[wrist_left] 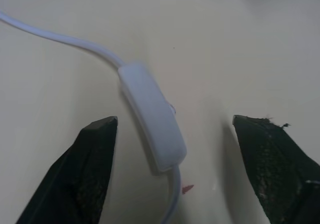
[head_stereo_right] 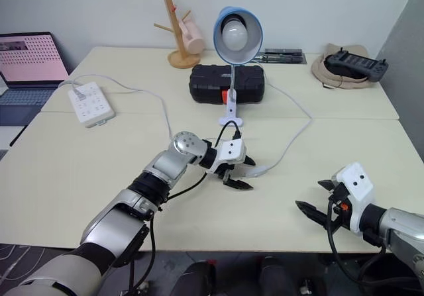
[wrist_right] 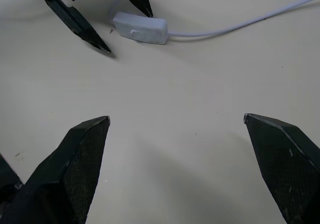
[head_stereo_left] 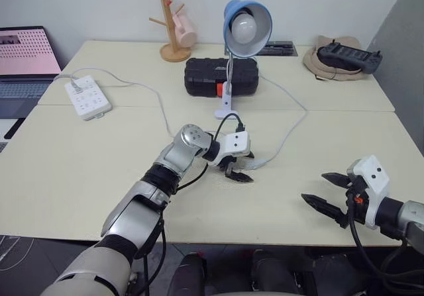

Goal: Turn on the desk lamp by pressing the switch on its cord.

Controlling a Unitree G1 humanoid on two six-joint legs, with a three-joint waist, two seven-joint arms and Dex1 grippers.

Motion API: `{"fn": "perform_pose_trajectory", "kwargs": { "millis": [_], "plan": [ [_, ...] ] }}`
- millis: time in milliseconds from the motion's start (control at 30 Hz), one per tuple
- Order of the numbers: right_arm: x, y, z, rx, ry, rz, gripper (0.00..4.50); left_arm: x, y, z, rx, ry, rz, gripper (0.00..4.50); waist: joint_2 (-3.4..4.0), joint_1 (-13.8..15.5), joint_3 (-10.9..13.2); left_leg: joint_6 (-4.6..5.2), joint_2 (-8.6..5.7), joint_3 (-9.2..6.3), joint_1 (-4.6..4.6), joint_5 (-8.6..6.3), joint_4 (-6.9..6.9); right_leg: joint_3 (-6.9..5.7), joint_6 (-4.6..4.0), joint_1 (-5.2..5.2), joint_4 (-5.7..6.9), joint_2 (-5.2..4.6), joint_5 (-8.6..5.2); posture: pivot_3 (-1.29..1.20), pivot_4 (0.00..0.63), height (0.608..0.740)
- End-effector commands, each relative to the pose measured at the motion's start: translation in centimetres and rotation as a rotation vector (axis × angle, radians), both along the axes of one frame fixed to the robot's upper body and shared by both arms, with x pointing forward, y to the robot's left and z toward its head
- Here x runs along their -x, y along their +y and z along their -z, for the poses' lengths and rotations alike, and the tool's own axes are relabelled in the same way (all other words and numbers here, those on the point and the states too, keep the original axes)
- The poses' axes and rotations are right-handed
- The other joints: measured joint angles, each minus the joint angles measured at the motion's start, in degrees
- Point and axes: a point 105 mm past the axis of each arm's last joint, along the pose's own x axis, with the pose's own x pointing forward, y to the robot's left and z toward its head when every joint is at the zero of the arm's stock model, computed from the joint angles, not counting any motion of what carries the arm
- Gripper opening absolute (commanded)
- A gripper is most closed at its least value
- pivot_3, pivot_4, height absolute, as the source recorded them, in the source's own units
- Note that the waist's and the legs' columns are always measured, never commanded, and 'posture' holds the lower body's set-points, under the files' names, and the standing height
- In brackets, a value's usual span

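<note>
Black fingers (wrist_left: 95, 169) of the left hand (head_stereo_left: 237, 170) spread either side of the switch (wrist_left: 152, 116), not touching it. Right hand (head_stereo_left: 329, 193) released, well apart. Cord (head_stereo_left: 291, 127) crosses counter (head_stereo_left: 79, 170) to the unlit lamp (head_stereo_left: 245, 28).

Switch (wrist_left: 152, 116) on table (head_stereo_left: 79, 170) btwn my left gripper (head_stereo_left: 237, 171) fingers, in front of lamp (head_stereo_left: 244, 31); power strip (head_stereo_left: 87, 97) left of lamp.

- The desk lamp (head_stereo_left: 246, 24) stands upright at the table's (head_stereo_left: 79, 170) 12 o'clock; its blue dome shade tilts forward, the white bulb unlit.
- The cord (head_stereo_left: 291, 127) curves from the lamp toward 5 o'clock, then back.
- The switch (wrist_left: 152, 115), white and oblong, lies flat near the table's centre.
</note>
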Motion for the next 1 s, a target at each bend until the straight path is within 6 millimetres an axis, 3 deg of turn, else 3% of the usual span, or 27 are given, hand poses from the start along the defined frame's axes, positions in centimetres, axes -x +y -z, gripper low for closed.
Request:
{"fn": "perform_pose_trajectory", "kwargs": {
  "millis": [33, 367, 500, 633, 767, 900, 1000],
  "plan": [
    [0.1, 0.1, -0.9, 0.011, -0.045, -0.002, 4.5, -0.3, -0.5, -0.8, 0.01, -0.052, 0.022, 2.63, 0.0, 0.0, 0.0, 0.0, 0.0, 0.01, 0.0, 0.0, -0.01, 0.01, 0.0, 0.0, 0.0, 0.0, 0.0, 0.0, 0.15, 0.74],
    [-0.2, 0.2, -0.7, 0.006, -0.04, -0.01, 4.5, -0.4, -0.2, -1.0, 0.064, -0.013, -0.019, 0.47, 0.0, 0.0, 0.0, 0.0, 0.01, -0.02, 0.0, 0.0, -0.01, -0.01, 0.0, 0.0, 0.0, 0.01, 0.0, 0.0, 0.15, 0.74],
    [-0.3, 0.6, -0.4, -0.019, -0.03, -0.021, 4.5, -0.4, -0.3, -2.2, 0.151, 0.088, -0.068, 0.4, 0.0, 0.0, 0.0, 0.0, 0.0, -0.02, -0.03, 0.0, -0.01, -0.01, 0.0, -0.01, -0.02, 0.0, 0.0, 0.0, 0.15, 0.74],
    [-0.3, 2.0, -0.1, -0.105, -0.014, -0.05, 4.5, 0.4, 0.2, -4.9, 0.297, 0.324, -0.117, 0.4, 0.02, -0.2, 0.0, 0.0, 0.03, -0.05, -0.03, 0.0, -0.01, -0.02, 0.0, -0.02, -0.01, 0.03, 0.0, 0.0, 0.15, 0.74],
    [-1.5, 7.5, -1.9, -0.612, 0.006, -0.086, 4.5, 2.9, 3.7, -9.3, 0.48, 0.741, -0.16, 0.4, -0.18, -1.3, 0.0, -0.01, 0.26, -0.14, 0.01, 0.0, -0.05, -0.03, -0.01, -0.03, -0.01, 0.21, 0.0, 0.0, 0.15, 0.74],
    [-3.4, 9.9, -4.9, -0.947, 0.028, -0.082, 4.5, 3.8, 5.0, -10.2, 0.546, 0.873, -0.215, 0.4, 0.19, -1.6, -0.1, -0.02, 0.46, -0.48, 0.12, 0.01, -0.15, -0.01, -0.17, -0.06, 0.14, 0.19, -0.04, 0.0, 0.15, 0.74],
    [-4.1, 10.7, -6.0, -1.059, 0.076, -0.092, 4.5, 4.6, 5.2, -10.7, 0.585, 0.94, -0.228, 0.4, 0.21, -1.2, -0.2, -0.03, 0.49, -0.47, 0.13, 0.02, -0.1, -0.01, -0.17, -0.01, 0.14, 0.06, -0.04, 0.0, 0.15, 0.74]
  ]
}}
